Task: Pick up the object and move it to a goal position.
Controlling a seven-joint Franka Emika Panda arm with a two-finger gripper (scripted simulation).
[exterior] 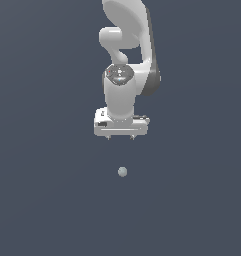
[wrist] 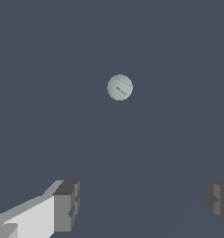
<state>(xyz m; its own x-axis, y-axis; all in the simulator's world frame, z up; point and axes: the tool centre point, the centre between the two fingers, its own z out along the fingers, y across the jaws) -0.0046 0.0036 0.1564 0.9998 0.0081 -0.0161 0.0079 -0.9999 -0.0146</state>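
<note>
The object is a tiny pale grey-green ball [exterior: 122, 172] lying on the dark grey-blue surface, alone, below the arm in the exterior view. It also shows in the wrist view [wrist: 120, 87], ahead of the fingers. My white gripper [exterior: 120, 137] hangs above the surface, apart from the ball and nearer the arm's base side. Its two short fingertips [exterior: 108, 137] stand wide apart, so it is open and empty. In the wrist view my gripper [wrist: 143, 204] shows two grey pads [wrist: 67, 204] far apart with only bare surface between them.
The white arm [exterior: 123, 60] rises behind the gripper to the top of the exterior view. A plain dark grey-blue surface [exterior: 47, 200] fills both views; no other object or edge shows.
</note>
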